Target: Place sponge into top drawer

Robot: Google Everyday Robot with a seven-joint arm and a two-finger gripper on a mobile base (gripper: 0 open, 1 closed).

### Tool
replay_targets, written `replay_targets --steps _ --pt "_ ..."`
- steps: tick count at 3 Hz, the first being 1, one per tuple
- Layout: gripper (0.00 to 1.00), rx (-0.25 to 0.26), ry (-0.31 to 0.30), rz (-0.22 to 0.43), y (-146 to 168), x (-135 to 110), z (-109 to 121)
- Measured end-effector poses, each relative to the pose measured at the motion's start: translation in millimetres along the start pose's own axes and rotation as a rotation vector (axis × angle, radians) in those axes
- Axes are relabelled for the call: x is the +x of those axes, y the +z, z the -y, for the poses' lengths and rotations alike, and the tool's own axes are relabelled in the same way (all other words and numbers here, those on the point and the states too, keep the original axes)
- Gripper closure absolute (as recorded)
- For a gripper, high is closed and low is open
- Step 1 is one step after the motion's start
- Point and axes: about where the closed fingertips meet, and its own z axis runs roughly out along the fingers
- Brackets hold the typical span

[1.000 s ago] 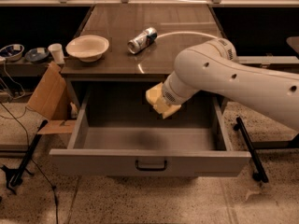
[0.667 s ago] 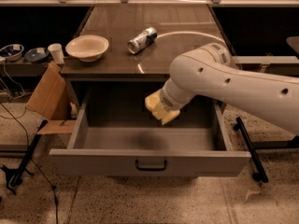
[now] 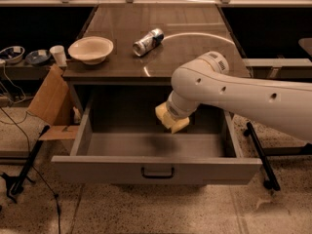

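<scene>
The pale yellow sponge (image 3: 171, 119) hangs at the end of my white arm, over the middle of the open top drawer (image 3: 97, 168), with its shadow on the drawer floor below. My gripper (image 3: 173, 115) is mostly hidden behind the arm's wrist and is shut on the sponge, holding it just below the tabletop's front edge. The grey drawer is pulled fully out, its dark bar handle (image 3: 157, 172) at the centre of the front panel. I see nothing lying inside it.
On the tabletop (image 3: 195, 48) lie a drink can (image 3: 147, 41) on its side and a cream bowl (image 3: 90, 49). A cardboard flap (image 3: 48, 99) sticks out left of the drawer. A cup (image 3: 58, 55) and dishes stand on a low shelf at left. Black stand legs flank both sides.
My arm has lowered the sponge a little, from level with the tabletop's edge down toward the open drawer. Nothing else has moved.
</scene>
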Motion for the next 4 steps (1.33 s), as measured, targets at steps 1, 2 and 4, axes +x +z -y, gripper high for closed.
replay_targets --steps 1,2,4 --pt "1.00 0.028 0.024 -0.042 31 -3 15" --pt "1.00 0.022 0.025 -0.038 41 -6 17" --pt "0.59 -0.004 0.017 -0.038 52 -12 20"
